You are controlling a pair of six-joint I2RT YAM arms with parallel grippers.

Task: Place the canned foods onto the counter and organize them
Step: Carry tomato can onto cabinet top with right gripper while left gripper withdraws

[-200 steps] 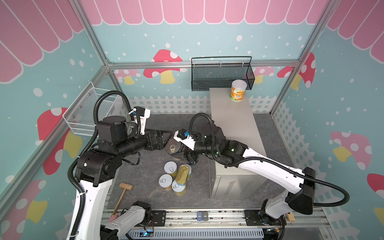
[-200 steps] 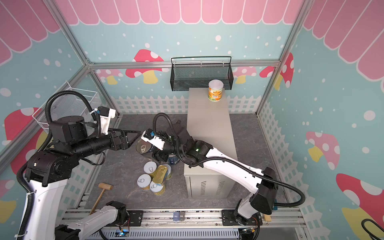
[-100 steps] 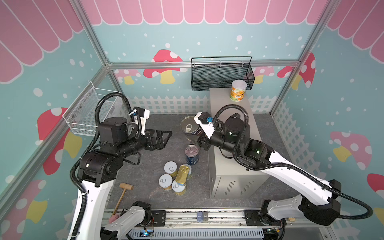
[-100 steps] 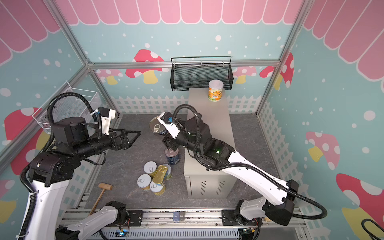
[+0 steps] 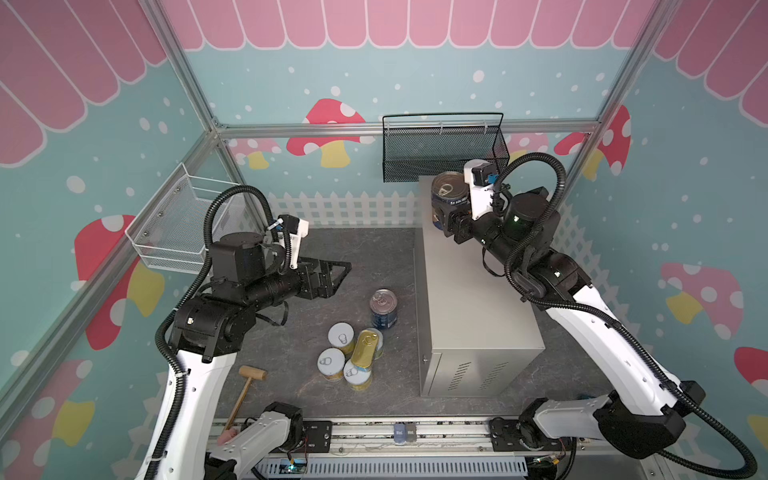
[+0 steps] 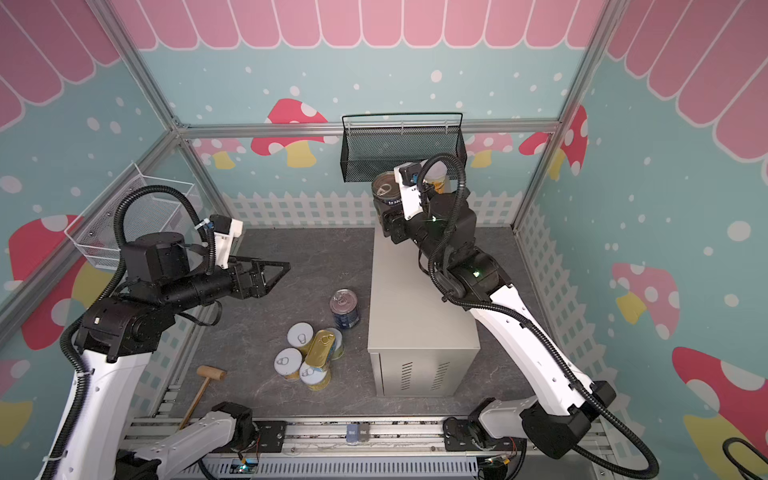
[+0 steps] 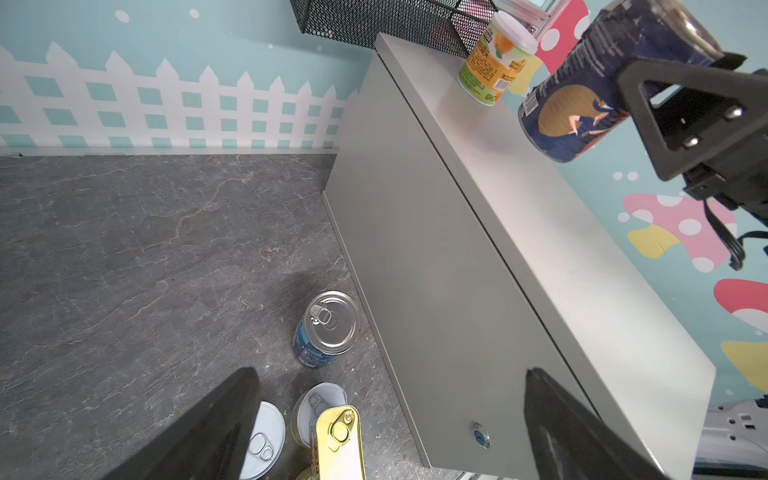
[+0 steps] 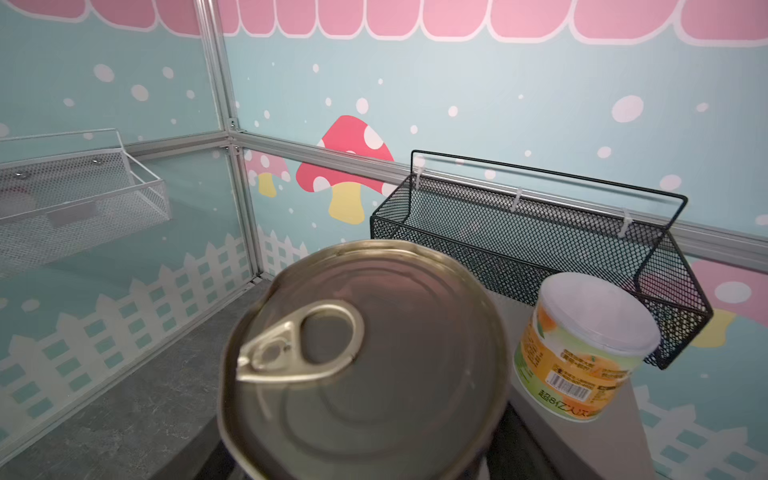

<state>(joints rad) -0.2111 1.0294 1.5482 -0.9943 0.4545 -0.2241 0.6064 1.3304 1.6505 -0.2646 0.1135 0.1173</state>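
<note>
My right claw (image 5: pixel 448 218) pinches a tall dark-blue can (image 5: pixel 449 192) over the desk's (image 5: pixel 469 299) far end, beside the yellow can (image 7: pixel 494 62) standing there; my left claw (image 5: pixel 338 272) hangs spread near the floor cans (image 5: pixel 341 336).

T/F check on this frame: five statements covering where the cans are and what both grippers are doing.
1. The right gripper holds a dark-blue can at the far end of the counter. True.
2. The left gripper is shut on a can. False: it is open and empty, out over the floor.
3. A yellow can stands on the counter. True.
4. The gold tin stands on the counter. False: it lies across the yellow cans clustered on the floor.
5. A second dark-blue can stands upright on the floor beside the counter. True.
</note>
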